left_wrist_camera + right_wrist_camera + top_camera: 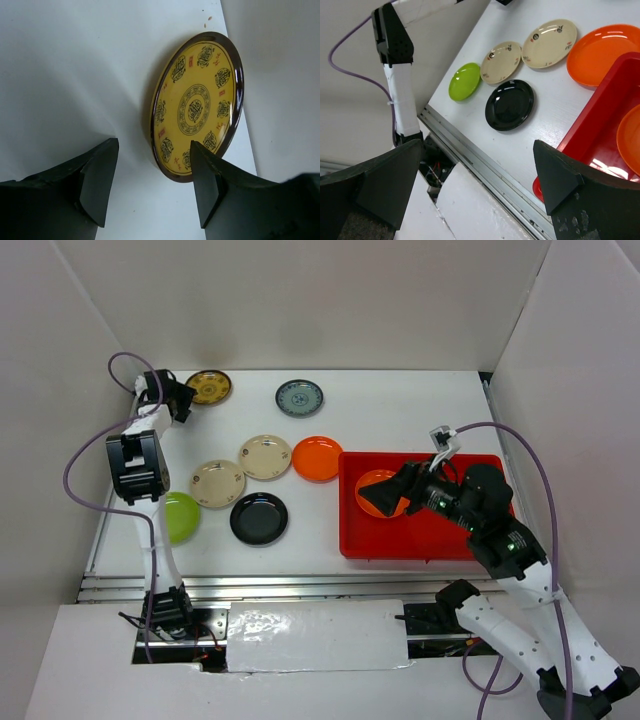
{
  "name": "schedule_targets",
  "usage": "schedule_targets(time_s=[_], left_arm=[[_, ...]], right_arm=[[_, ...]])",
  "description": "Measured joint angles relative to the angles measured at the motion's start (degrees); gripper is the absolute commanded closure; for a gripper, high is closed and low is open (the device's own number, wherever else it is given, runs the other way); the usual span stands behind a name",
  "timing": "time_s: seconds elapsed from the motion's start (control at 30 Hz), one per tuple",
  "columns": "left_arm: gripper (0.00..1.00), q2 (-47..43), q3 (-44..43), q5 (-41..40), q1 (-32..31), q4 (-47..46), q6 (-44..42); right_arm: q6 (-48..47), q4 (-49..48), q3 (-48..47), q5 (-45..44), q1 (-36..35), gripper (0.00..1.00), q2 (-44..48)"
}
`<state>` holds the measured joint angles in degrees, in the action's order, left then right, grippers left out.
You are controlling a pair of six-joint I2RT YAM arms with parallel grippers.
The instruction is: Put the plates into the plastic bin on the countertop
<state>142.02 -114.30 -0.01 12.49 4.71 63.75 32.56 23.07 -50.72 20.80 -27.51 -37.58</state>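
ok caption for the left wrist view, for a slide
Left gripper, jaws apart, poised at the near rim of the yellow ornate plate on the white countertop.

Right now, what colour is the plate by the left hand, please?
The plate is yellow with dark medallions and a dark rim, best seen in the left wrist view.

— What do you have around the edges?
— You have white walls (300, 300) on three sides, and a metal rail (250, 585) running along the near edge.
— And on the near side of the rail?
— You'll see a glossy, wrinkled white sheet (315, 635) just past it, with a tangle of thin wires (434, 171) in the dark gap beside it. By the far wall you get two small brown specks (209, 19).
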Motion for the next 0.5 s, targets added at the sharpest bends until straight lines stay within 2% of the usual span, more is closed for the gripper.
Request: schedule_targets(time_s=[0.07, 0.13, 0.23, 0.27, 0.37, 0.47, 0.5], left_arm=[[0.29, 0.6, -0.8, -0.2, -0.1, -0.1, -0.1], [0.35, 1.2, -1.3, -0.3, -0.2, -0.5, 0.0], [0.52, 2.6, -2.3, -0.3, -0.4, -1.5, 0.8], [0.64, 3.0, -2.6, -0.3, -0.4, -1.7, 0.9], [0.77, 3.7, -2.7, -0.4, -0.6, -1.7, 1.2], [1.00, 3.8, -2.2, -0.4, -0.7, -2.3, 2.4], [1.00, 3.6, -1.6, -0.2, -0.7, -3.0, 2.7]], right_arm=[[-0.1, 0.0, -0.6, 0.0, 0.0, 0.00, -0.3], [-0.1, 0.0, -1.3, 0.0, 0.0, 0.00, -0.5], [-0.5, 0.0, -1.6, 0.0, 0.0, 0.00, -0.7], [-0.6, 0.0, -1.7, -0.2, 0.0, 0.00, -0.7], [-1.0, 0.1, -1.8, -0.6, 0.0, 0.00, -0.7], [-1.6, 0.3, -1.9, -0.9, 0.0, 0.00, -0.6], [-1.8, 0.4, -2.0, -1.1, 0.0, 0.00, -0.6]])
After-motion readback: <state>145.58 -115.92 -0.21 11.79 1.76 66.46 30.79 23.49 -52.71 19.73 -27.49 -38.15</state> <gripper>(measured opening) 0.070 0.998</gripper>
